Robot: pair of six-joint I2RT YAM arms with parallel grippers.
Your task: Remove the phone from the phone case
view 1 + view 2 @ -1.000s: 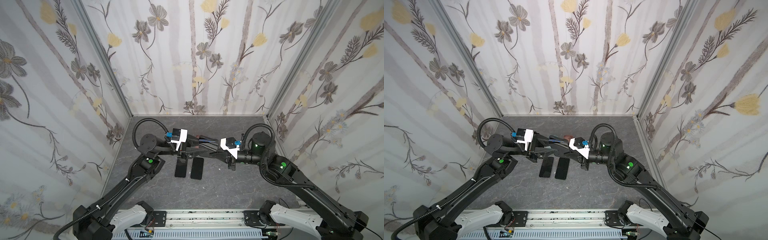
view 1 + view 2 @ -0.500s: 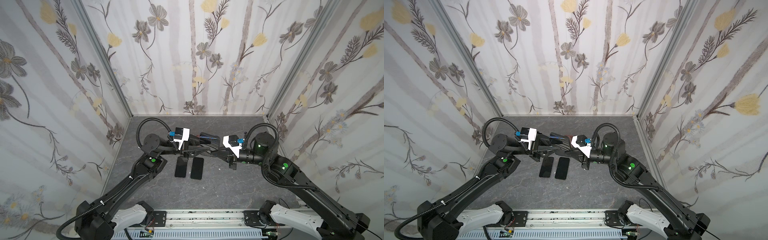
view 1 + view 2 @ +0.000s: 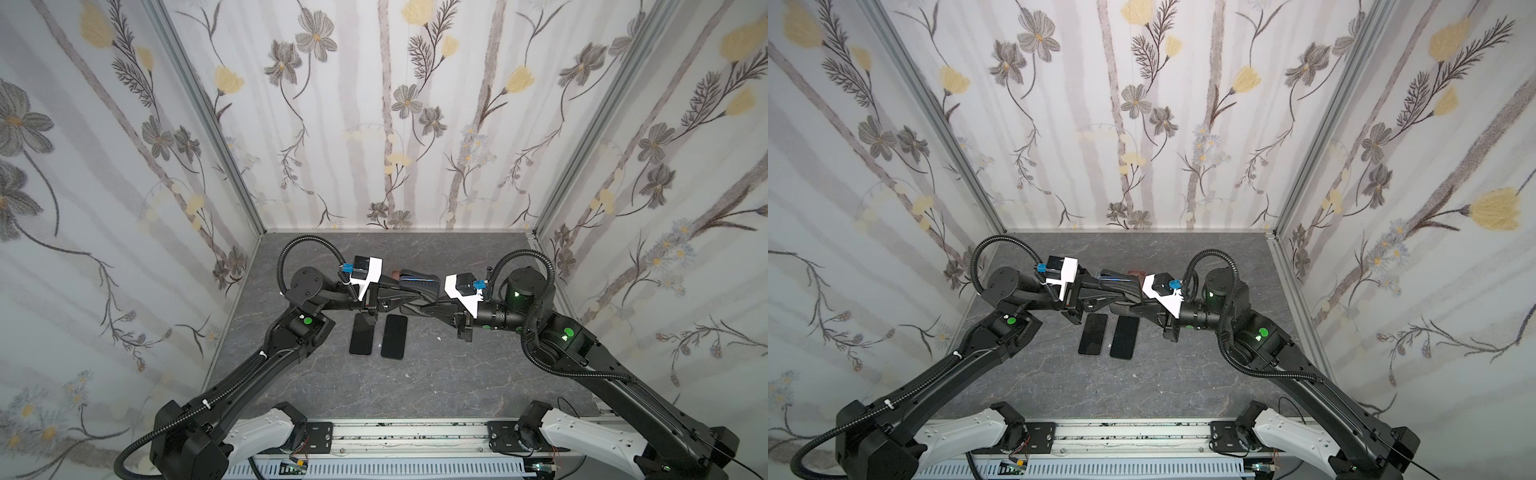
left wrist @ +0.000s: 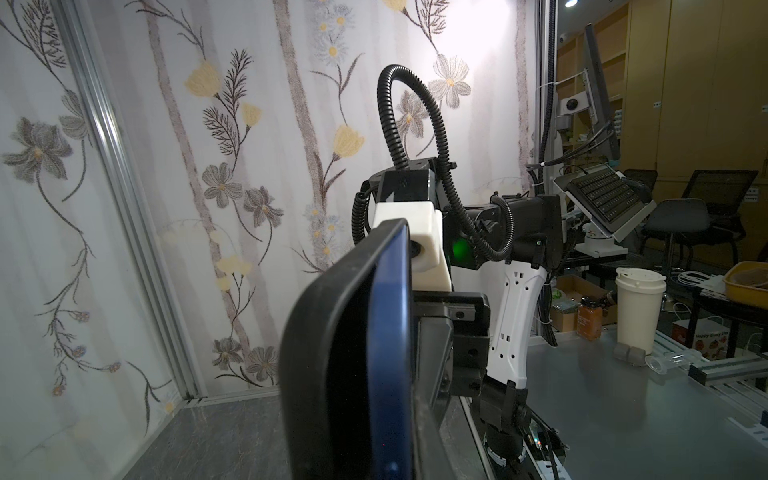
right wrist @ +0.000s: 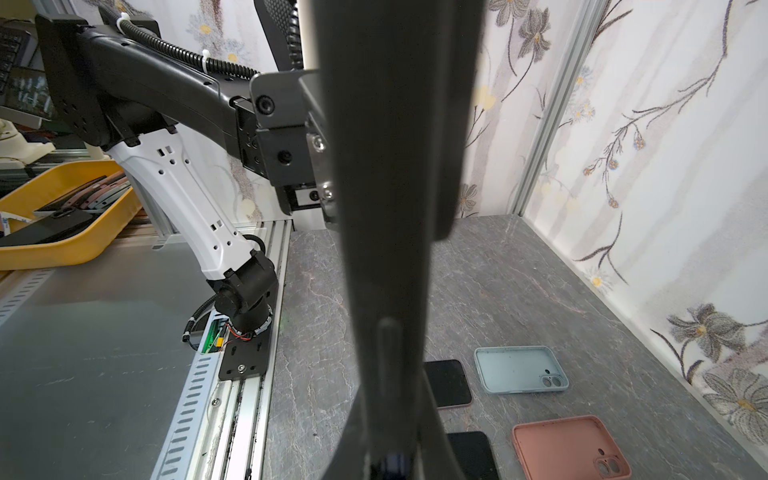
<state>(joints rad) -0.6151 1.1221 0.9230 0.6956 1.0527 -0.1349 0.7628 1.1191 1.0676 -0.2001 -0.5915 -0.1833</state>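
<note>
Presently, the left gripper (image 3: 397, 299) is seen clenched on the case (image 3: 417, 286). The case is held on edge in the air over the middle of the table (image 3: 415, 386), between the two arms. The right gripper (image 3: 419, 309) is clamped on the same case from the opposite side, and the two sets of tips nearly meet. Which part each finger presses cannot be told.

The phone (image 4: 390, 353) is seated in the case. In the left wrist view its blue edge is exposed along the rim of the matte black shell, which is rounded at the corners. A side-button bump is noted in the right wrist view.

Two bare phones (image 3: 360, 338) (image 3: 393, 336), dark and screen up, are laid side by side on the table beneath the grippers. A pale blue case (image 5: 519, 370) and a pink case (image 5: 569, 449) are lying near them, open side up.

The table is grey and marble-veined. It is enclosed by walls (image 3: 374, 104) papered with grey and yellow flowers. Outside the enclosure a yellow tray (image 5: 62, 232) and a white cup (image 4: 640, 307) are seen.
</note>
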